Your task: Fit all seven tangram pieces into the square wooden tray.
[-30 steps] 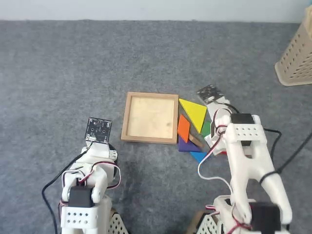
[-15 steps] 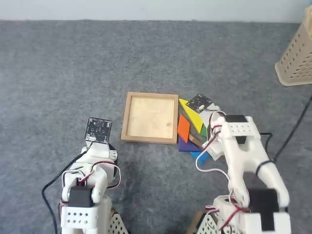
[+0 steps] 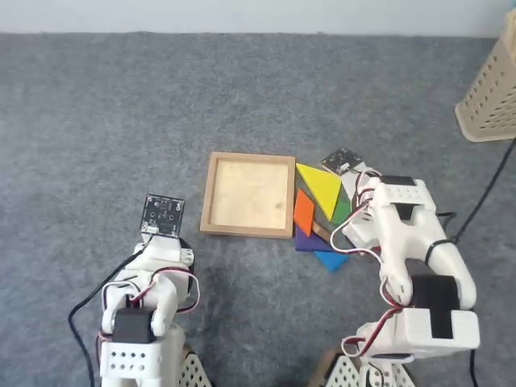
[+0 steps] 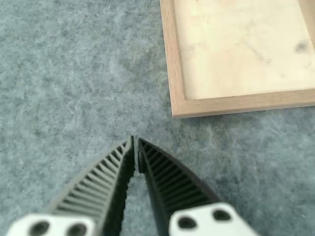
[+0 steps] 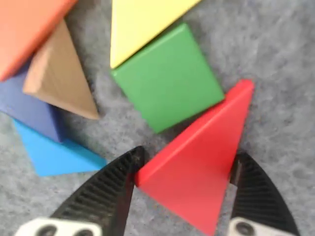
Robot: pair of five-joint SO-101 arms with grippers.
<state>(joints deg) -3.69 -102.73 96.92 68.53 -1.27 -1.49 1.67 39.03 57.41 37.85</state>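
**Tray empty, all seven pieces outstanding**

We find the square wooden tray (image 3: 208, 193) bare inside, so no piece is seated yet. All seven pieces lie flat on the grey felt mat (image 3: 121, 121) in a loose cluster at the tray's 3 o'clock:

- The large yellow triangle (image 3: 321, 187) and the orange parallelogram (image 3: 303, 212) lie nearest the tray's rim.
- The purple triangle (image 3: 306, 239) and the blue triangle (image 3: 330, 258) lie towards 4 o'clock.
- The small tan wooden triangle (image 3: 322, 231) sits among them.
- The green square (image 3: 342, 211) is on the outer side.
- The red triangle (image 5: 197, 167) lies just beside the green square.

The right gripper (image 5: 188, 157) has its jaws apart, one on either side of the red triangle. We cannot confirm that they are touching it. The left gripper (image 4: 134, 142) has its jaws together and holds nothing. It is over the mat, near the tray's rim (image 4: 231, 104), at the tray's 7 o'clock.

We judge the task to be at its first pick, with seven placements left.
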